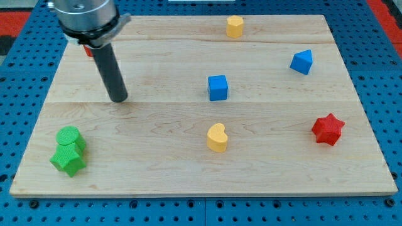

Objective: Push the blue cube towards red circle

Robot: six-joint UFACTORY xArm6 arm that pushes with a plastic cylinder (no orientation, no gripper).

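Here, my tip (118, 99) rests bare on the wooden board (188, 169) at centre left, holding nothing. The blue cube (218, 88) sits mid-frame, well apart to its right. A red piece (89, 51) peeks out behind the rod, upper left.

You're looking at a robotics lab: a wooden desk (188, 169) sits on a blue perforated mounting plate (19, 56).

A pale wooden bench (270, 169) is carrying a blue cube (218, 88) at its middle, a blue triangular block (302, 61) toward the view's right, and a red star block (328, 129) below that. A yellow heart block (217, 137) is lying below the cube, a second yellow block (235, 26) is sitting at the top edge, and two green blocks (69, 150) are touching at the bottom left. A small red block (89, 51) is showing partly behind the rod at the top left.
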